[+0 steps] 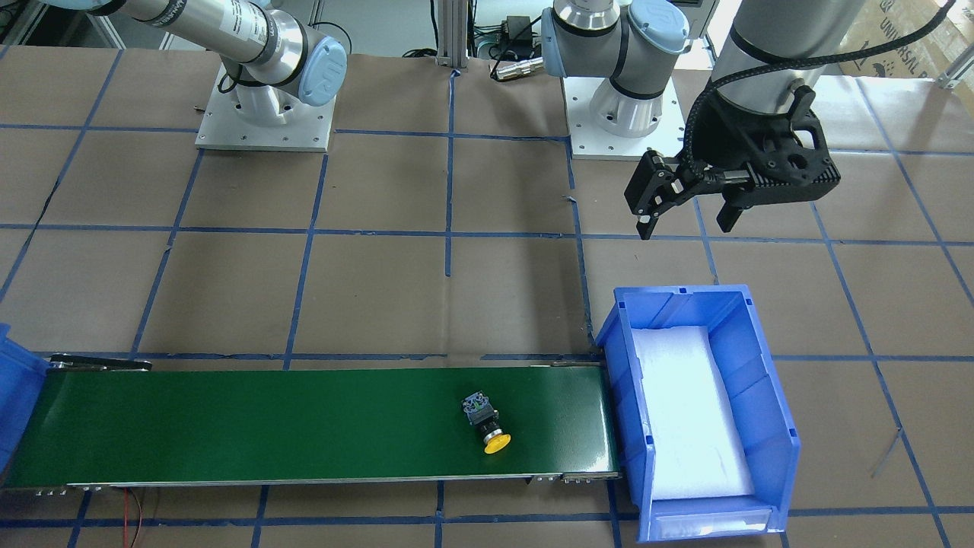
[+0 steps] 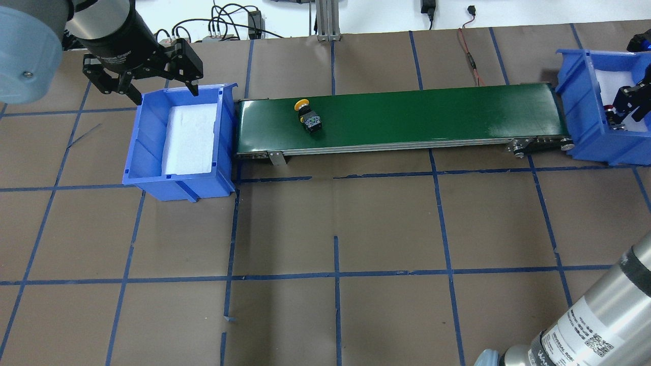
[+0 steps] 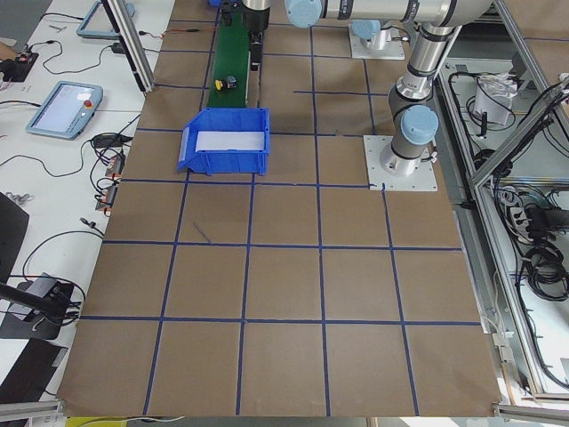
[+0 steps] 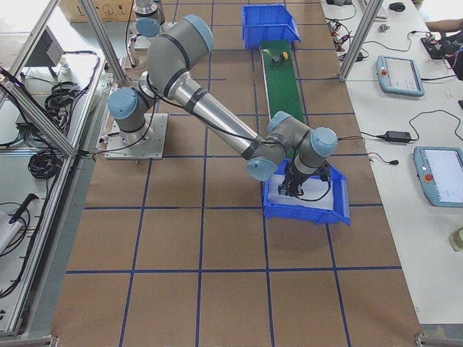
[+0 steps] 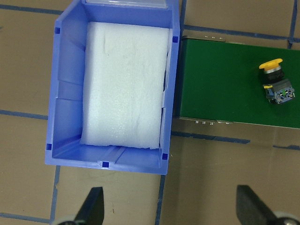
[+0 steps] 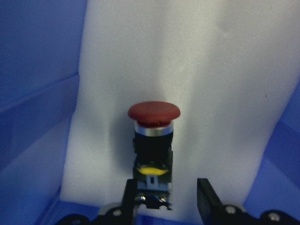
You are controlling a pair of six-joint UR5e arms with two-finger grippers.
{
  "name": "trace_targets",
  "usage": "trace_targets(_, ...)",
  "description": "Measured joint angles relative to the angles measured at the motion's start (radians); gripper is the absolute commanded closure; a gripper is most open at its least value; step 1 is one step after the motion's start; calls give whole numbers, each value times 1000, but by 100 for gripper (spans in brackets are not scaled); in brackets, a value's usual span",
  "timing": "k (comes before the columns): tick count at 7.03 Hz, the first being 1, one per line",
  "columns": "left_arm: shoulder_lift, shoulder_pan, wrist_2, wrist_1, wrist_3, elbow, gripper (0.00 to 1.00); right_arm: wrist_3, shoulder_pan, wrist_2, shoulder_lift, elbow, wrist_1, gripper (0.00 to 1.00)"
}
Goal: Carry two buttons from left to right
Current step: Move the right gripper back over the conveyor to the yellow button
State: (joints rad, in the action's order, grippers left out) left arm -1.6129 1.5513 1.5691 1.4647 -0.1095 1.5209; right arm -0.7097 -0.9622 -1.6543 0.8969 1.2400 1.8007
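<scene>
The yellow button (image 1: 485,428) (image 2: 307,117) (image 5: 276,82) lies on its side on the green belt (image 1: 266,426), near the end by the left-side blue bin (image 2: 136,142). My left gripper (image 1: 685,224) (image 2: 165,95) (image 5: 173,211) hangs open and empty high above that bin. The red button (image 6: 153,140) (image 2: 609,108) is over the white foam inside the right-side blue bin (image 2: 580,101). My right gripper (image 6: 166,197) (image 2: 621,109) straddles its black body. The left finger is against the body and a gap shows at the right finger.
White foam (image 5: 124,84) lines the left-side bin and nothing lies on it. Brown paper with blue tape lines covers the table (image 2: 335,229). Both arm bases (image 1: 265,114) stand behind the belt. Cables (image 2: 473,56) run along the far edge.
</scene>
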Motion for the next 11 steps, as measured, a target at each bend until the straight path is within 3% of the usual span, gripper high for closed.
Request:
trace_targets(4,-4,0,-35,1,2,6,0,-13,0,-1,29,-37,-18,36)
trace_targets(5,0,1,-34,4,-1,4,0,-25,-2,1,59,-60,-37,17)
trace_targets(7,6,2,-39,9,-10,3,0,-32,-39,47,138,-77,-63,2)
trace_targets(11,0,-1,-72,9,-11,-1,0,157,-267,123,206,-74,-88,4)
